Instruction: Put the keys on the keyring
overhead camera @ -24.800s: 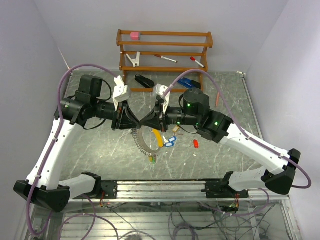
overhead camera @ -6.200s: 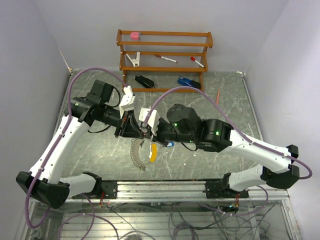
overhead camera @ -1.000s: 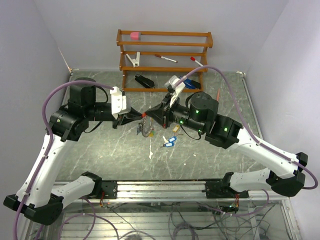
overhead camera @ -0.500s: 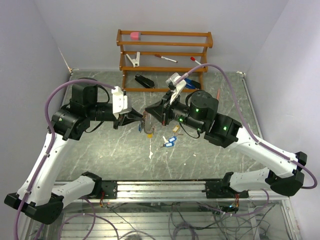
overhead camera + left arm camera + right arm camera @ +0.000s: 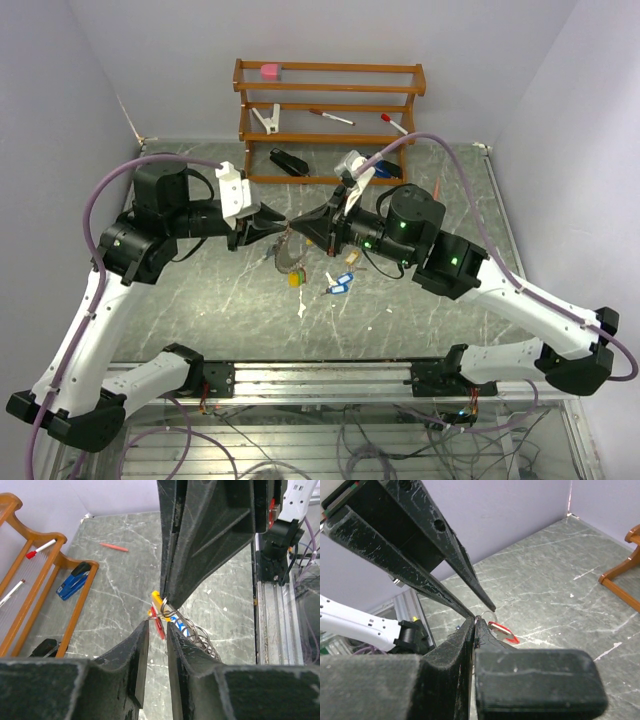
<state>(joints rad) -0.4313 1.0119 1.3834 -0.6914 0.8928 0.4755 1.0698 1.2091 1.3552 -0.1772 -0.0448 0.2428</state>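
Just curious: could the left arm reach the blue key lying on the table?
Probably yes: the blue key lies uncovered on the table, close to the left hand, though that hand is at the keyring now.

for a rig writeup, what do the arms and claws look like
The left arm and right arm are white shells with black joints, each with a purple cable; green lights dot the right. The left claw and right claw are black, long and tapering to thin tips.

Just in front of the orange wooden rack (image 5: 330,100), the white-and-black left arm (image 5: 88,312) and right arm (image 5: 505,292) point inward, nearly tip to tip, the black two-finger left gripper (image 5: 282,226) narrowly parted, the black two-finger right gripper (image 5: 301,229) pressed closed.
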